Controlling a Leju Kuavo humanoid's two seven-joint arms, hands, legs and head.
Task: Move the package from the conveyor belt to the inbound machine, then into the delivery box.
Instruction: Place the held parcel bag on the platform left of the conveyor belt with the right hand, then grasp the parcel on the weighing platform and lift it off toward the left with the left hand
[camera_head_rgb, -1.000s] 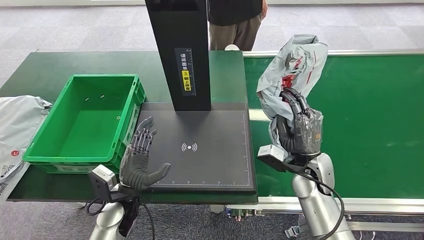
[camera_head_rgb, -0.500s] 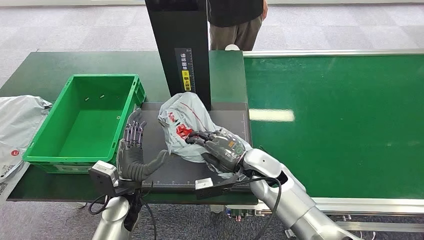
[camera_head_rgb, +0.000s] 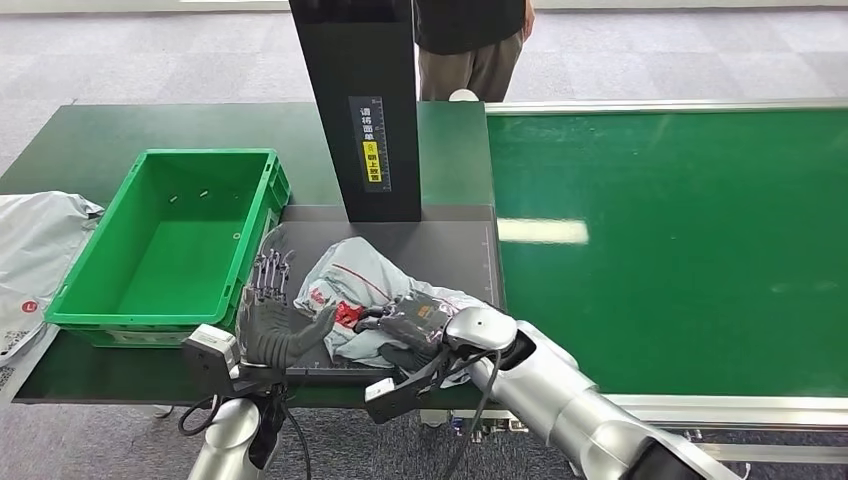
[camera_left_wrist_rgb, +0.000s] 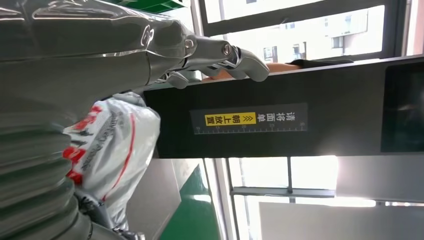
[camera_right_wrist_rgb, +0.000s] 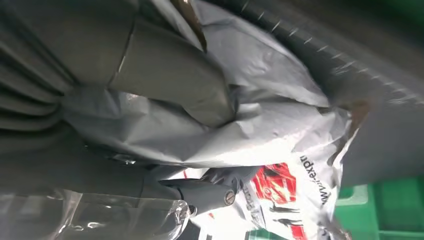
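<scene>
Package (camera_head_rgb: 350, 290) is sitting on the inbound machine's scan pad (camera_head_rgb: 440, 250), right robot hand (camera_head_rgb: 410, 322) gripping it, probably so it registers. Left robot hand (camera_head_rgb: 272, 322) waits just beside it, fingers spread and holding nothing, likely for the handoff toward the green delivery box (camera_head_rgb: 90, 300).

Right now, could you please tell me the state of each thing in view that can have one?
package: crumpled, lying on the inbound machine's pad, gripped by the right hand.
right hand: fingers closed on the package.
left hand: fingers spread upright, holding nothing, beside the package.
delivery box: nothing in it.
conveyor belt: bare.
inbound machine: carrying the package.
</scene>
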